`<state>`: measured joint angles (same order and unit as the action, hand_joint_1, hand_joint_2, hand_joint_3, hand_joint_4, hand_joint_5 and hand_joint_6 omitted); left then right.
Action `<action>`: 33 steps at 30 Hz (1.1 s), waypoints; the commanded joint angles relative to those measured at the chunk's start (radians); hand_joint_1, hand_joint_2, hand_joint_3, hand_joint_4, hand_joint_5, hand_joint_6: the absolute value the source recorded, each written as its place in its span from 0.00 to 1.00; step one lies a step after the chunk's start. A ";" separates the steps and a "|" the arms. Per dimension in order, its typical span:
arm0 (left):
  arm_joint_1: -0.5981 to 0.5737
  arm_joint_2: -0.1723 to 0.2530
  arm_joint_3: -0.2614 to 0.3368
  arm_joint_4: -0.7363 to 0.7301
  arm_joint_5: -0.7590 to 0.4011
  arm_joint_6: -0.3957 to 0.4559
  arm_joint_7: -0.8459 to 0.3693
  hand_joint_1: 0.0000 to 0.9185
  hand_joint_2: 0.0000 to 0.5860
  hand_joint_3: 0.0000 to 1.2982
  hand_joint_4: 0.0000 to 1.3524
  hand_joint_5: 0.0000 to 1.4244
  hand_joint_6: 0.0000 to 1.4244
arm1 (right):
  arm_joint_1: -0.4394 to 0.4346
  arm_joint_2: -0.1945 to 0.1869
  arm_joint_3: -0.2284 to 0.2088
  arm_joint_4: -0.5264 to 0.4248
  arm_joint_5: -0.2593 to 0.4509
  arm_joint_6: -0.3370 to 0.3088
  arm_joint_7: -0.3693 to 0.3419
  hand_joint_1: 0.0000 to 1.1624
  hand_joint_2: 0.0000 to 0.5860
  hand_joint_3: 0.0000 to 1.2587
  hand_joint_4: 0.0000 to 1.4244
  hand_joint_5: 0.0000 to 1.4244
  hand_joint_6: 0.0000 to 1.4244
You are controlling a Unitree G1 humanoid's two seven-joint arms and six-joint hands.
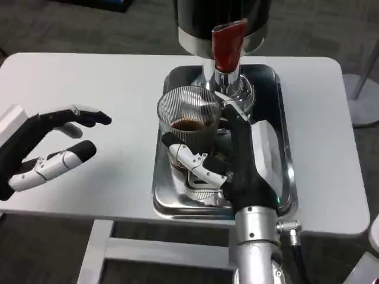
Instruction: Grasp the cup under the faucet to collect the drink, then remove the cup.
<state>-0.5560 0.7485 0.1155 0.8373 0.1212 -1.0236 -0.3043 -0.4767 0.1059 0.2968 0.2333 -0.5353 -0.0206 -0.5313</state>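
Held above the steel tray (283,177), the ribbed clear cup (189,121) is just left of the faucet's (228,47) red handle, below the dark dispenser body (222,18) at the top of the picture. A shallow layer of dark brown drink (188,125) lies in it. The right hand (228,160) is wrapped around the cup from the near and right side: a white-and-black finger (195,161) crosses the cup's lower front, while the black palm and other fingers run up along its right wall toward the rim. The cup is thus held, upright, with its mouth open to the camera. The silver right forearm (256,248) rises from the bottom edge over the tray's near rim. The tray rests on the white table (106,89), right of centre. Well apart to the left, the left hand (50,151) hovers above the bare tabletop, its fingers spread, pointing toward the tray and holding nothing.
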 commanded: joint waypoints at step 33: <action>-0.076 -0.012 -0.027 0.003 -0.019 -0.005 -0.025 0.00 0.22 0.31 0.24 0.22 0.34 | 0.135 -0.032 -0.039 -0.197 -0.075 -0.048 -0.087 0.60 0.46 0.45 0.47 0.57 0.79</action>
<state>-0.6210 0.7398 0.0963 0.8333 0.1182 -1.0231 -0.3171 -0.3616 0.0688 0.2532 0.0960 -0.5906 -0.0539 -0.6129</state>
